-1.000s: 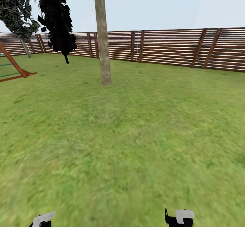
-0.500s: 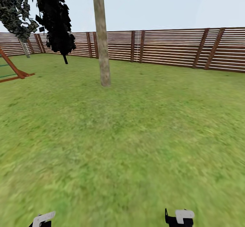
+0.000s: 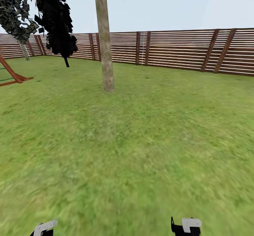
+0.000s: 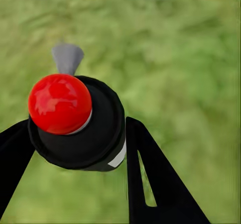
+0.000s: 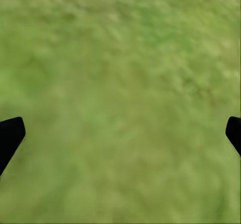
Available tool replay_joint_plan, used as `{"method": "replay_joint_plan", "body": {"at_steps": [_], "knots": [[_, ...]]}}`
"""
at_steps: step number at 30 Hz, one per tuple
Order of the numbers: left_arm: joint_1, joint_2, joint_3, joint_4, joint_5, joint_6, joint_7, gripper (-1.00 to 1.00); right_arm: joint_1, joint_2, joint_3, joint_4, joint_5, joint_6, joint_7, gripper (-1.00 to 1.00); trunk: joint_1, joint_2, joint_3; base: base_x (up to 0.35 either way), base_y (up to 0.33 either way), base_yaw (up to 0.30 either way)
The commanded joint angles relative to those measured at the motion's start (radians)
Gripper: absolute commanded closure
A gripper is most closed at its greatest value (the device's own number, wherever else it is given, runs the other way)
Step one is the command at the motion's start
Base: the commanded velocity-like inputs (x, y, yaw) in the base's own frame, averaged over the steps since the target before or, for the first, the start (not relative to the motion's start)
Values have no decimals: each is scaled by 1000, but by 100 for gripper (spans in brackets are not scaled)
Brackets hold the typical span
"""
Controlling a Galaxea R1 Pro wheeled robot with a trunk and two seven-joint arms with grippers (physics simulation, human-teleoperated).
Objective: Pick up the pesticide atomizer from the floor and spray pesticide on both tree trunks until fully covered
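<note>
Where the lawn [image 3: 134,151] opens ahead, a red-brown frame [image 3: 14,75] stands far left, then a dark-leaved tree [image 3: 56,20], then the tree trunk [image 3: 104,38] before the slat fence [image 3: 176,48]. Near left, the left gripper [image 4: 75,133] pinches the pesticide atomizer [image 4: 78,121]; near right, the right gripper [image 5: 120,128] is spread over grass.

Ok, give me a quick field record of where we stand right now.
left gripper: shut on atomizer, red top, grey nozzle
right gripper: open, nothing held, over grass
tree trunk: ahead, left of centre, bare, no spray visible
fence: behind the trunk
grass: between robot and trunk
</note>
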Motion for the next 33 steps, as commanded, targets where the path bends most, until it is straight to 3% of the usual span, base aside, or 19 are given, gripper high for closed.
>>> {"method": "replay_joint_plan", "body": {"at_steps": [1, 33], "knots": [[0, 0, 0, 0, 0, 0, 0, 100, 0, 0, 0, 0, 0, 0, 0, -100, 0, 0, 0, 338, 0, 0], [0, 0, 0, 0, 0, 0, 0, 100, 0, 0, 0, 0, 0, 0, 0, -100, 0, 0, 0, 338, 0, 0]]}}
